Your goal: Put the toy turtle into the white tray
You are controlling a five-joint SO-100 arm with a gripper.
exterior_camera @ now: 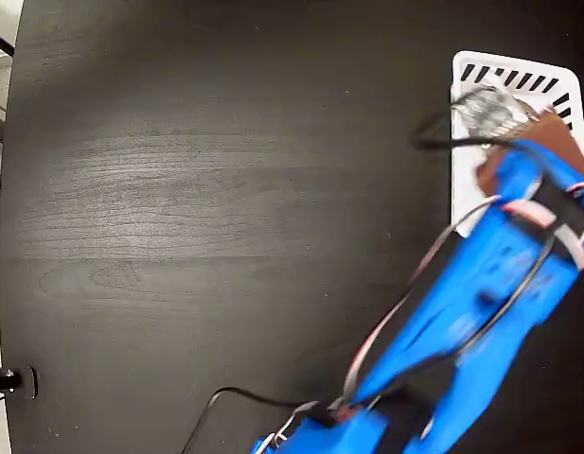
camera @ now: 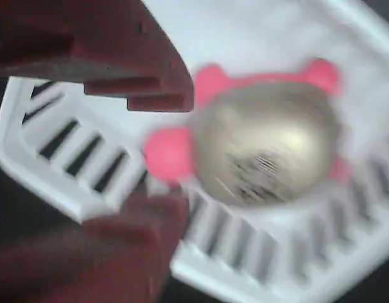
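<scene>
The toy turtle (camera: 270, 142) lies inside the white tray (camera: 49, 173) in the wrist view, blurred, its golden shell up and its red head pointing at my fingers. My gripper (camera: 175, 151) is open; its dark red fingers (camera: 137, 76) stand above and below the head without clamping it. In the fixed view the blue arm reaches over the white tray (exterior_camera: 514, 76) at the right edge. There the gripper (exterior_camera: 549, 132) hangs over the tray and hides the turtle.
The tray sits on a dark wood-grain table (exterior_camera: 225, 208). Dark slanted slots (camera: 81, 148) run along the tray's sides. A black cable (exterior_camera: 225, 397) trails across the table near the arm's base.
</scene>
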